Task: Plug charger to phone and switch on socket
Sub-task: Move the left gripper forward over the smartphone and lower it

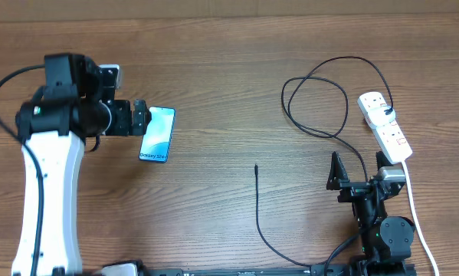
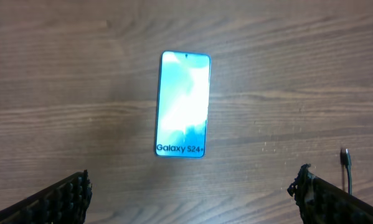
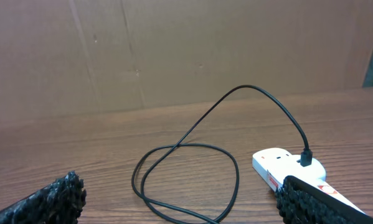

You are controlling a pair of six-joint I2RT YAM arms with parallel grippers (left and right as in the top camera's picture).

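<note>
Your left fingers point(image 2: 68, 196) stand wide apart and empty, with the phone point(image 2: 183, 102) lying flat on the tabletop point(image 2: 61, 93) ahead, between them. Your right fingers point(image 3: 58, 199) are spread too. The socket point(image 3: 289, 165) lies ahead of the right one, and the charger point(image 3: 186, 146) loops ahead between them.

A robotics lab set-up: the white-shelled left arm point(image 1: 49, 184) and black right arm point(image 1: 386, 230) stand at the near edge of a wood-grain bench point(image 1: 214, 61), a plain brown cardboard-like panel point(image 3: 174, 50) backs it, and a phone point(image 1: 156, 134) and socket point(image 1: 388, 129) lie on it.
</note>
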